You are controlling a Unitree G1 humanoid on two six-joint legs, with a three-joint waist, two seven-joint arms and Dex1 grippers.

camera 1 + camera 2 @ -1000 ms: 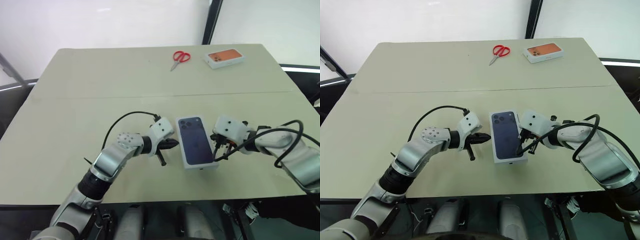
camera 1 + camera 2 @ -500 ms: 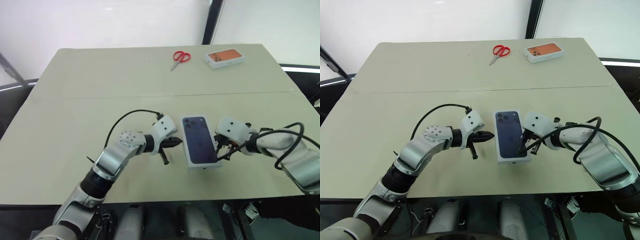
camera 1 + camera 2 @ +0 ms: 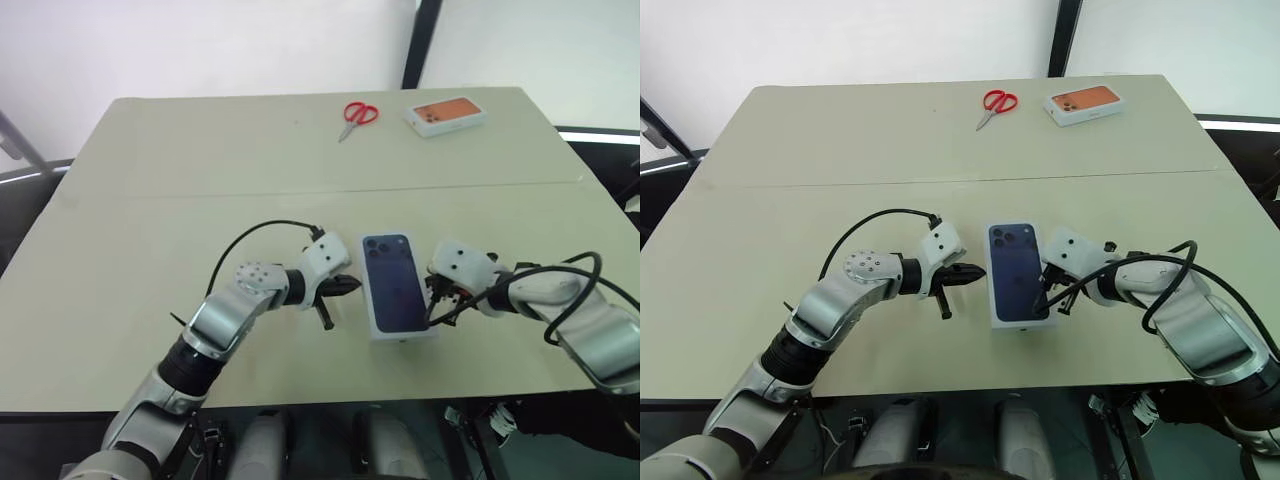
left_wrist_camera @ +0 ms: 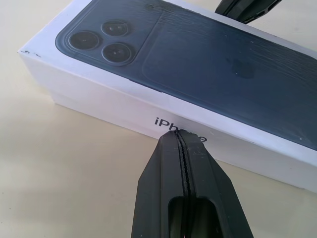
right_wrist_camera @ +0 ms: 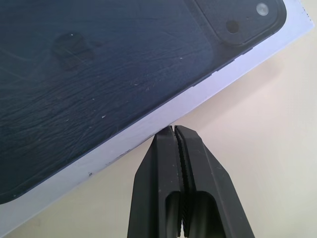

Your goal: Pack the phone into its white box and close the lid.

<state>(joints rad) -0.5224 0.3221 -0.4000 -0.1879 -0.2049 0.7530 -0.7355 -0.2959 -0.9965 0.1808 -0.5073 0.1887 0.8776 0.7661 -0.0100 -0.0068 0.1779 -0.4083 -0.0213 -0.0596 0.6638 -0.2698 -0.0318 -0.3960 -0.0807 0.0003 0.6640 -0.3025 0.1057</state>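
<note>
Item, nearest us: the left gripper (image 3: 345,286), fingers pressed together on nothing, tip set against the left long side wall of the lid (image 3: 394,281). In the left wrist view the joined fingers (image 4: 183,163) meet that wall right at the printed lettering.

Item, at the same depth: the lid, seated down on the white box, dark blue phone print facing up, lying near the front edge of the table (image 3: 150,200) between our two arms. We see no gap along its visible walls, so we take the box to be covered. The phone itself is not on the table; we judge it to be inside, though we cannot confirm that.

Item, to the right: the right gripper (image 3: 432,310), fingers likewise together and empty, tip at the lid's right long wall near its middle; the right wrist view has the fingers (image 5: 177,148) touching or just off that edge.

Item, far side, well apart: red scissors (image 3: 358,115) and a second box with an orange phone picture (image 3: 446,115), neither in play.

Step in hand, by our reckoning: squaring or pressing the closed lid from both sides, late in the task. Next move calls for light, even pressure to seat the lid fully, then drawing both arms back without dragging the box.
</note>
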